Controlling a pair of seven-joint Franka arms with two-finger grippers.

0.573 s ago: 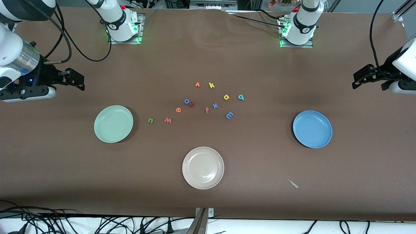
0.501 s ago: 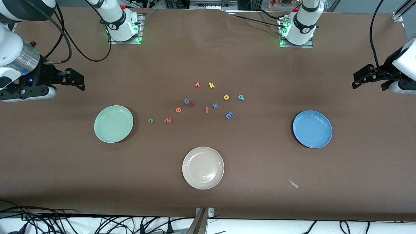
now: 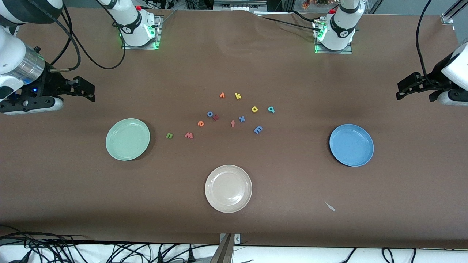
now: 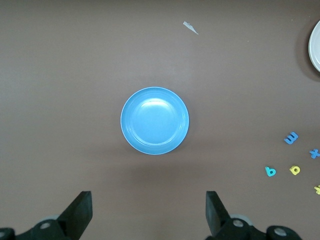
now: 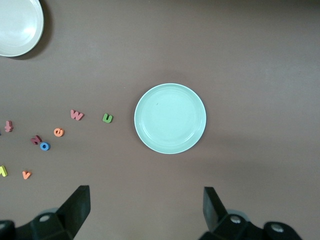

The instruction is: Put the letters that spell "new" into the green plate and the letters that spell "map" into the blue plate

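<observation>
My left claw (image 4: 147, 220) and right claw (image 5: 145, 215) hang wide open and empty at the brown counter's (image 3: 234, 219) two ends, each above bare counter near its plate: blue plate (image 3: 351, 145) and green plate (image 3: 127, 139). The letters (image 3: 219, 115) lie clustered mid-counter, apparently none overlapping.

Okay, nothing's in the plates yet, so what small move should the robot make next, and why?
Probably bring the right gripper, open and waiting at its end of the table, over the green "n". That letter lies beside the green plate, closest of the "new" letters, and both that plate and the blue plate hold nothing. The left gripper waits open too.
</observation>
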